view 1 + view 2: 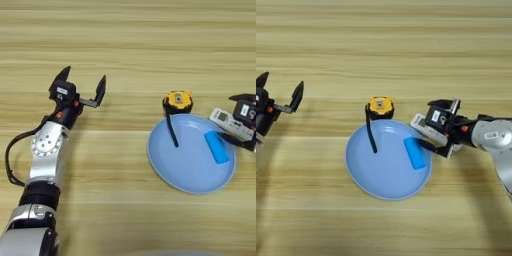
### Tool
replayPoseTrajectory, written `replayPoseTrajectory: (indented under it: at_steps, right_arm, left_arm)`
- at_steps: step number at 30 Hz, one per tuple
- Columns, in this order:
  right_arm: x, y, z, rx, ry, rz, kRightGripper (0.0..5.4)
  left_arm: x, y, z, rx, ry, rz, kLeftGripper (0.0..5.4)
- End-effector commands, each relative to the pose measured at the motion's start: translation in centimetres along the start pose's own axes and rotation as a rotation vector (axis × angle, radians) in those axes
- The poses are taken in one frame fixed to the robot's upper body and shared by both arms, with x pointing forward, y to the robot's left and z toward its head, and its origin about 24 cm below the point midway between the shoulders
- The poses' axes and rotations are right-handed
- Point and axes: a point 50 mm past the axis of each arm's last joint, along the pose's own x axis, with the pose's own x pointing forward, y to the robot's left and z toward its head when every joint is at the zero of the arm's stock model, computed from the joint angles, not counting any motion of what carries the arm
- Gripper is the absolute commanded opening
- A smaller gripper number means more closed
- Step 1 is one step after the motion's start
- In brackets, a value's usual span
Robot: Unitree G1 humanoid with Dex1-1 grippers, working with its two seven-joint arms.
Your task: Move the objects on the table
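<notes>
Right eye view: gives the fuller look at the working arm, which enters from the right edge.
Right gripper [432,131]: fingers spread, one above and one below the white remote [423,128], which lies between them; whether the pads already touch it cannot be told. This straddling pose suits a pinch across the remote's narrow width.
Remote: flat on the table [125,45], its near end just beside the plate's right rim, partly hidden by the gripper body.
Plate [381,180]: round, light blue, flat on the wood in front of the robot; it serves as the gathering spot for the small things.
Blue block [416,153]: lies inside the plate near its right rim, close to the gripper's lower finger.
Tape measure [380,106]: sits on the table touching the plate's far rim; its black strap [371,135] drapes over the rim onto the plate.
Left gripper [82,87]: fingers wide apart, holding nothing, over bare wood well apart from the plate, apparently idle.
Likely step: closing on the remote, probably to bring it to the plate; the lower finger risks nudging the block.
</notes>
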Motion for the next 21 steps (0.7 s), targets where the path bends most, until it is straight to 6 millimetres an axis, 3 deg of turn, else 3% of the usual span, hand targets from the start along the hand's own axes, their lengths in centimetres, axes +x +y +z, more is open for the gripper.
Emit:
replayPoseTrajectory:
  at_steps: [1, 21]
  right_arm:
    - [0.3, -0.5, 0.0, -0.044, 0.044, -0.029, 5.36]
    - [1.2, 1.8, -0.9, -0.103, 0.109, 0.106, 5.36]
  left_arm:
    - [0.3, 0.1, 0.2, 0.014, -0.003, -0.01, 5.4]
    - [0.4, 0.1, 0.2, 0.009, -0.004, -0.009, 5.4]
